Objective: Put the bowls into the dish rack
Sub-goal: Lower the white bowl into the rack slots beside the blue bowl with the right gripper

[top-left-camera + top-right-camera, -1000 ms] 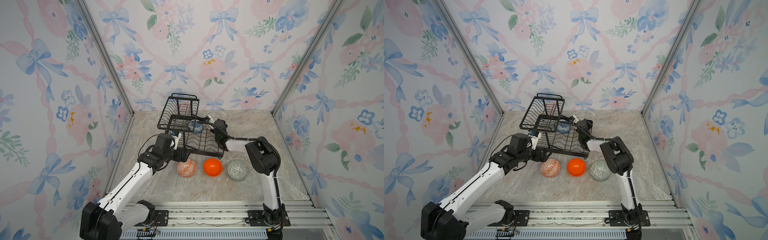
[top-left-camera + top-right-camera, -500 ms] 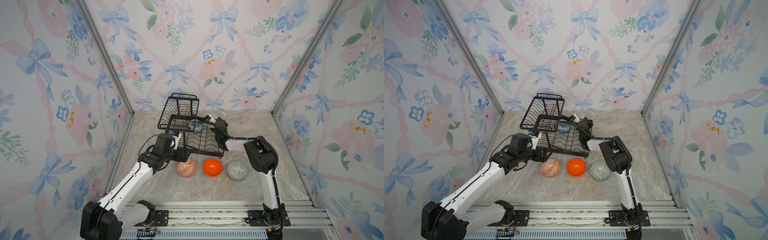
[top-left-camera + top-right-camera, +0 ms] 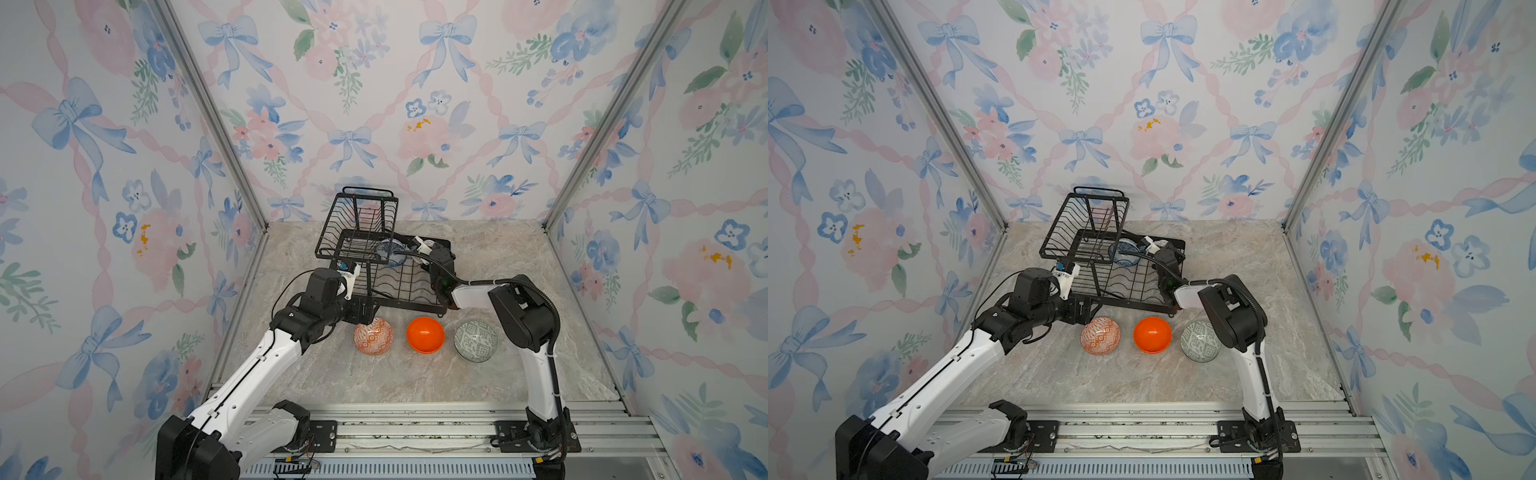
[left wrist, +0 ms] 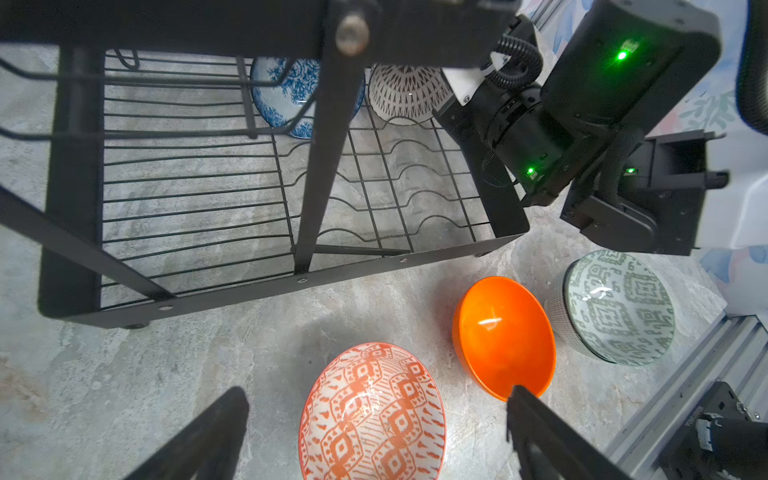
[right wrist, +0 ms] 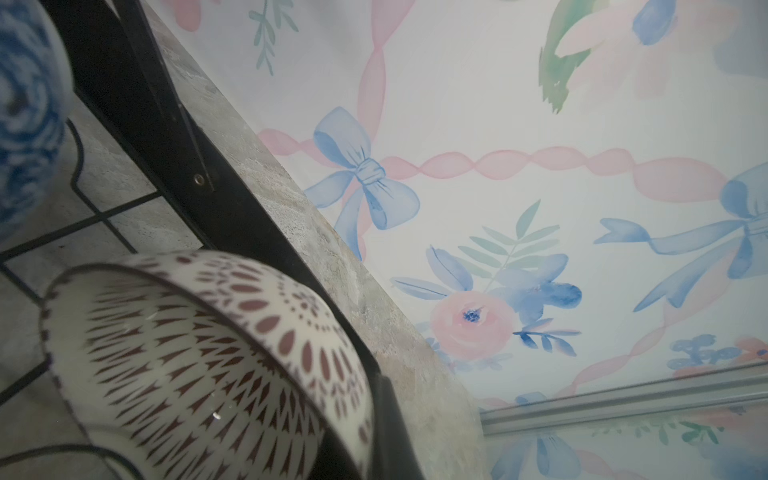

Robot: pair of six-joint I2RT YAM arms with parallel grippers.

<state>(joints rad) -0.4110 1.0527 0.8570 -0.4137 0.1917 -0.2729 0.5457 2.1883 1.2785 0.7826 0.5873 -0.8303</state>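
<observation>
- While it hung low over the table (image 3: 374, 386), the left tool (image 4: 376, 392) gaped wide and empty above the orange-white bowl (image 3: 373, 336).
- Behind, the dish rack (image 4: 291, 286) carried the blue-white bowl (image 3: 390, 253) on edge at the far end of its lower tray.
- Just beside that, the right tool (image 5: 382, 399) was pinched on the rim of the white-brown bowl (image 4: 405, 95), tilted in the same tray.
- Before the rack, the plain orange bowl (image 3: 425, 334) and the grey-green bowl (image 3: 476, 340) sat upright on the table.

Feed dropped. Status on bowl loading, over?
Left gripper open over orange-white bowl. Right gripper shut on white-brown bowl inside dish rack, beside blue-white bowl. Plain orange bowl, grey-green bowl sit on table; nothing blocking.
</observation>
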